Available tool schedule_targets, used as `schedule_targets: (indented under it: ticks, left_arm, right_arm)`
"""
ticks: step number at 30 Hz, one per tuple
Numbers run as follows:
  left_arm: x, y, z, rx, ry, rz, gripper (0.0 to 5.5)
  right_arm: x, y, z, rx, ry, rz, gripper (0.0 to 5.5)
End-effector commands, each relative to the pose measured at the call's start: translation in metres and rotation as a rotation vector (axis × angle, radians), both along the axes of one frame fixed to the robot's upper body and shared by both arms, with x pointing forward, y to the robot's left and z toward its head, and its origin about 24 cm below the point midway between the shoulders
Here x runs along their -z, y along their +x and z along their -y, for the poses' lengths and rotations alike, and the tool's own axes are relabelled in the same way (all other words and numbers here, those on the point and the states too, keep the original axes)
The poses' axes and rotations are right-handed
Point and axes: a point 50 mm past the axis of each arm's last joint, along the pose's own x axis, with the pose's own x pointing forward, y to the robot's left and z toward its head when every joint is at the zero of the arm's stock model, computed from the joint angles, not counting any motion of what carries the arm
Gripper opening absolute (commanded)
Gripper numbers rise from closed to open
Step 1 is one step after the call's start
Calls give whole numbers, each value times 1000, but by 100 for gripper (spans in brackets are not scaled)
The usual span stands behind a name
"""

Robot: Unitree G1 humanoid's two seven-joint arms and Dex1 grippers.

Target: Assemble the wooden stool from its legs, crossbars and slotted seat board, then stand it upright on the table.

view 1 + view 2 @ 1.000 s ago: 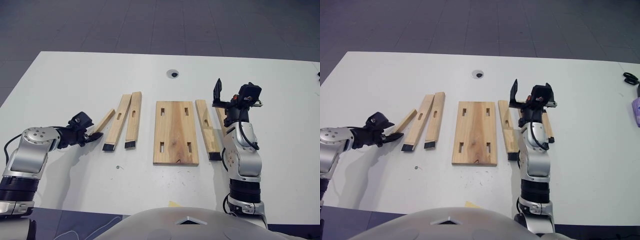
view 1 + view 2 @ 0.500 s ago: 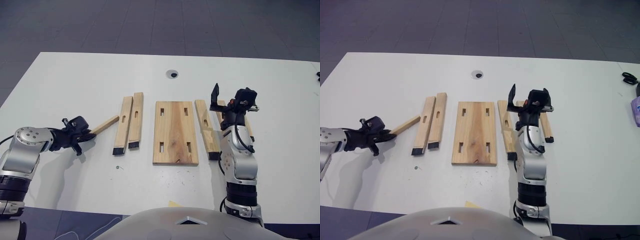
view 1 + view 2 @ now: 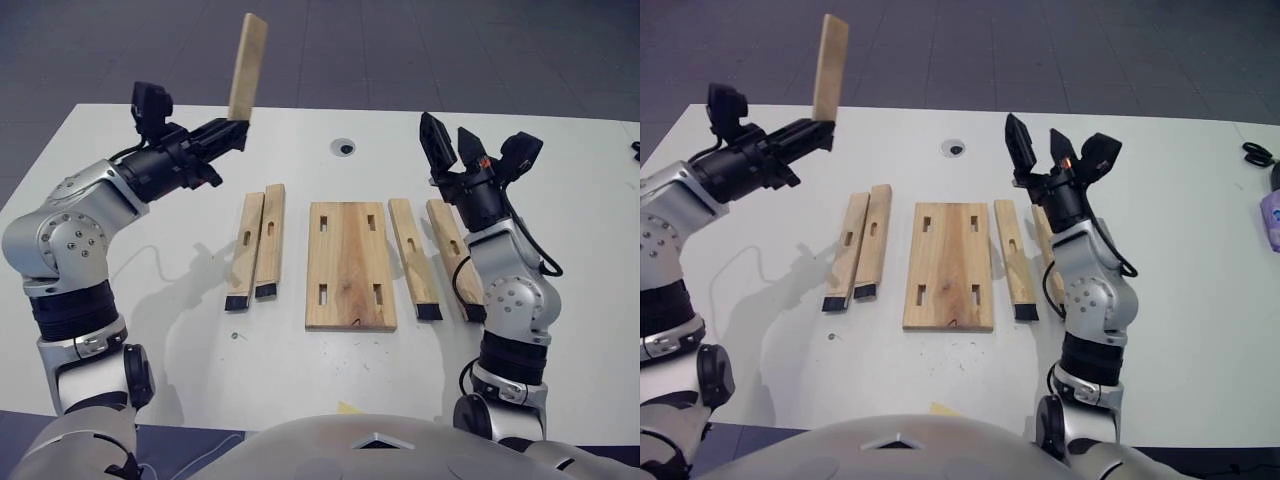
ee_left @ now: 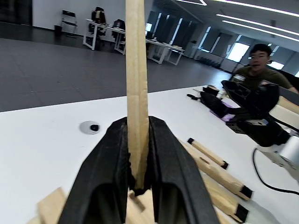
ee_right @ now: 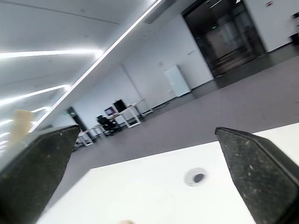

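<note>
The slotted seat board [image 3: 350, 265] lies flat in the middle of the white table [image 3: 161, 210]. Left of it lie two legs [image 3: 247, 250] side by side; two more legs [image 3: 413, 257] lie on its right. My left gripper [image 3: 235, 128] is raised high over the table's far left, shut on a short crossbar [image 3: 246, 68] that stands upright; in the left wrist view the crossbar [image 4: 136, 93] is clamped between the black fingers [image 4: 105, 177]. My right gripper [image 3: 453, 148] hangs open in the air above the right-hand legs, its fingers [image 5: 32, 172] spread wide and holding nothing.
A round cable hole [image 3: 346, 148] sits in the table behind the seat board. Scissors [image 3: 1260, 155] and a purple object [image 3: 1272, 210] lie at the far right edge. A tiny speck [image 3: 233, 335] lies near the left legs' black feet.
My left arm has lifted the crossbar off the table and swung it from lying flat to upright, high up. My right gripper has risen and tilted back above the right legs.
</note>
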Motion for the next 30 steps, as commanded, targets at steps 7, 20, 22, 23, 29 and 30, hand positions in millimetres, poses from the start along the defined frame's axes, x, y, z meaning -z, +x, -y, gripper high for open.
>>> schedule_targets:
  ticks: [7, 20, 22, 23, 29, 30]
  left_arm:
    - [13, -51, 64, 414, -120, -81, 43]
    - [16, -61, 71, 455, -132, -99, 43]
    - [16, -62, 72, 466, -137, -103, 43]
    - [15, -62, 72, 472, -135, -106, 43]
    - [13, -62, 73, 502, -126, -111, 43]
    - [13, -63, 73, 511, -121, -113, 43]
  right_arm:
    - [-55, -32, -19, -743, 26, 157, 540]
    - [-51, -39, -21, -820, 52, 123, 354]
    - [-49, -40, -21, -825, 53, 114, 320]
    - [-49, -41, -22, -827, 54, 112, 309]
    - [-44, -46, -23, -830, 65, 94, 211]
    - [-43, -47, -23, -829, 67, 91, 197]
